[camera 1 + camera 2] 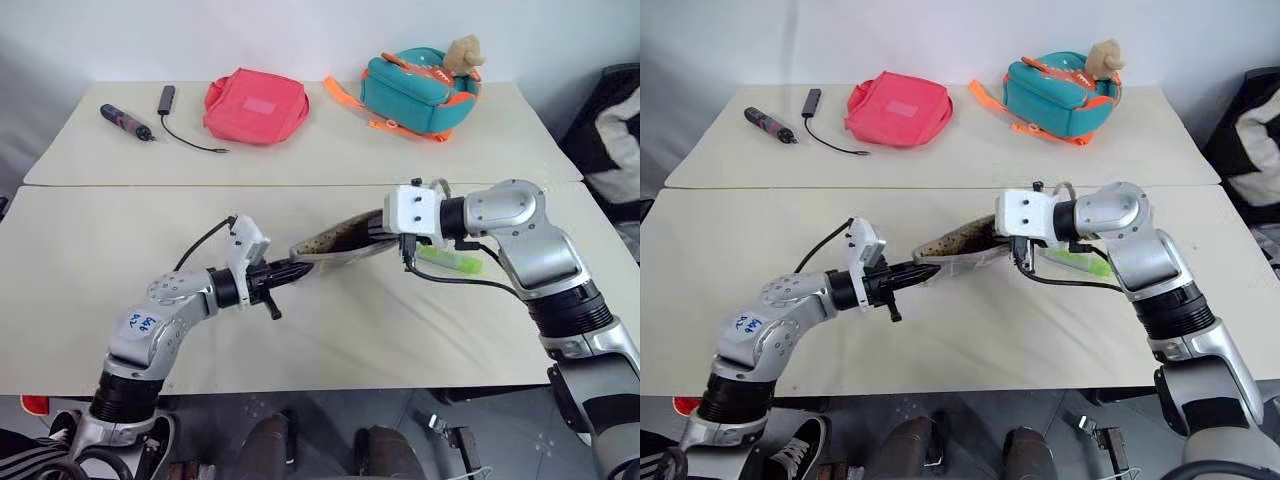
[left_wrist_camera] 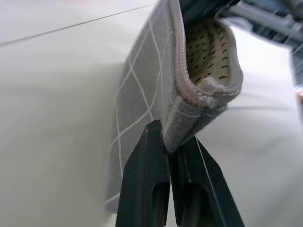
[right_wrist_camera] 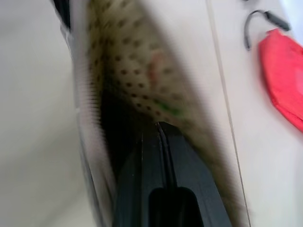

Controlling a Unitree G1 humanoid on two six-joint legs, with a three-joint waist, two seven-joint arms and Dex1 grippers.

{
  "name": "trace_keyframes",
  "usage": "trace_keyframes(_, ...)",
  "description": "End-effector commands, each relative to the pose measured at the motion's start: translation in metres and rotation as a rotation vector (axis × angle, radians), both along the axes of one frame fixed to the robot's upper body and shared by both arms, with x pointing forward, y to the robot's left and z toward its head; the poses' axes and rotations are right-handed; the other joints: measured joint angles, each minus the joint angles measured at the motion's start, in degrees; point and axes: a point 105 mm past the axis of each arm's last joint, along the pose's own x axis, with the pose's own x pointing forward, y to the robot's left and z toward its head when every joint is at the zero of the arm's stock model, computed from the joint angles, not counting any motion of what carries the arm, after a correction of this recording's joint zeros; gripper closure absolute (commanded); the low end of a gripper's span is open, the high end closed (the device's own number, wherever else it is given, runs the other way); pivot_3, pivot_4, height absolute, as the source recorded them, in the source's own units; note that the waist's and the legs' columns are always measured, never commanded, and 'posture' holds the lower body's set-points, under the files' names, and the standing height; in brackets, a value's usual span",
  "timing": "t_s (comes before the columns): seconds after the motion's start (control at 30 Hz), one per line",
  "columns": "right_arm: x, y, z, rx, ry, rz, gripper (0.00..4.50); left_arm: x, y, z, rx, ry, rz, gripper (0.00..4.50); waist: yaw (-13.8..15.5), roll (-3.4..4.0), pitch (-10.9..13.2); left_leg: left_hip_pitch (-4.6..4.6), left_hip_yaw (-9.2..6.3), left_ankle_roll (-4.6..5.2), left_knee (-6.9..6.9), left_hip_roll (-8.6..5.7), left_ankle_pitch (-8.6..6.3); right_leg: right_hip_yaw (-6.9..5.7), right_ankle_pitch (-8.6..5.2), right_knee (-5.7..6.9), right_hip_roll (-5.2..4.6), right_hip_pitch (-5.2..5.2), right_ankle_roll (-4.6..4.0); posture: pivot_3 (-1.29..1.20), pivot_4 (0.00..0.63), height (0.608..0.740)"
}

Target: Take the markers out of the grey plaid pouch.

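Left hand [image 1: 296, 270] clamped shut on end of grey plaid pouch [image 1: 335, 243], held up over counter [image 1: 90, 260]. Pouch stretched sideways between hands. Right hand [image 3: 158, 125] closed, poked inside open mouth. Green marker [image 1: 452, 259] laid on counter beneath right arm.

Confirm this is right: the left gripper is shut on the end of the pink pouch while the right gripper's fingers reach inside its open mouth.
Not quite. The left gripper is shut on the end of the grey plaid pouch, as the left wrist view shows; the pink pouch lies untouched on the far table. The right gripper does reach inside the open mouth.
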Motion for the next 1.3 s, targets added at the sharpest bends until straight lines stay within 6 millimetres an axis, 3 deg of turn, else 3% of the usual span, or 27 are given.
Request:
trace_keyframes(0.03,-0.002,0.014,0.0,-0.029,-0.022,0.029,4.46,-0.013,-0.01,0.021,-0.064,-0.018,-0.084,4.5,-0.28,0.0,0.0,0.01,0.0,0.0,0.0,0.01,0.01,0.02,0.0,0.02,0.02,-0.01,0.0,0.0,0.15,0.74)
trace_keyframes(0.13,0.003,0.013,-0.014,-0.167,-0.002,0.019,4.46,-0.016,-0.008,0.017,-0.059,0.022,-0.096,4.5,-0.26,0.0,0.0,0.03,0.0,-0.01,0.0,0.02,0.03,0.01,0.0,0.06,0.08,-0.01,0.0,0.0,0.15,0.74)
trace_keyframes(0.23,0.005,0.009,-0.029,-0.272,0.017,0.016,3.89,-0.01,-0.001,0.017,-0.075,0.033,-0.067,4.5,-0.17,0.0,0.0,0.02,0.0,0.0,0.04,0.01,0.03,0.02,0.0,0.04,0.07,0.01,0.0,0.0,0.15,0.74)
trace_keyframes(0.5,0.018,0.026,-0.039,-0.304,-0.101,0.024,1.16,-0.008,0.0,0.016,-0.111,0.063,-0.057,4.5,-0.14,-0.01,-0.01,0.03,-0.01,-0.02,0.05,0.0,0.03,0.02,0.0,0.05,0.07,0.01,0.0,0.0,0.15,0.74)
trace_keyframes(0.57,0.015,0.029,-0.043,-0.29,-0.074,0.039,0.57,-0.001,0.008,0.014,-0.158,0.104,-0.01,4.5,-0.13,-0.01,-0.01,0.03,-0.02,-0.02,0.05,0.01,0.03,0.02,0.0,0.06,0.08,0.01,0.0,0.0,0.15,0.74)
trace_keyframes(0.7,0.009,0.029,-0.045,-0.289,-0.043,0.063,0.57,0.003,0.018,0.01,-0.17,0.123,0.026,4.5,-0.14,-0.02,-0.01,0.03,-0.02,-0.02,0.05,0.01,0.03,0.02,0.0,0.08,0.09,0.01,0.0,0.0,0.15,0.74)
trace_keyframes(0.97,0.013,0.029,-0.048,-0.318,-0.08,0.064,3.29,0.003,0.016,0.009,-0.176,0.124,0.02,4.5,-0.14,-0.02,-0.01,0.03,-0.02,-0.02,0.06,-0.01,0.03,0.02,0.0,0.08,0.08,0.02,0.0,0.0,0.15,0.74)
trace_keyframes(1.17,0.018,0.037,-0.05,-0.3,-0.11,0.048,3.29,-0.006,0.002,0.025,-0.206,0.108,-0.064,4.5,-0.19,-0.02,-0.01,0.03,-0.02,-0.02,0.06,0.0,0.03,0.02,0.0,0.11,0.08,0.01,0.0,0.0,0.15,0.74)
trace_keyframes(1.3,0.027,0.041,-0.041,-0.264,-0.168,0.018,3.29,-0.013,-0.008,0.026,-0.155,0.087,-0.107,4.5,-0.28,-0.02,-0.01,0.04,-0.02,-0.03,0.06,0.0,0.04,0.04,0.0,0.13,0.1,0.01,0.0,0.0,0.15,0.74)
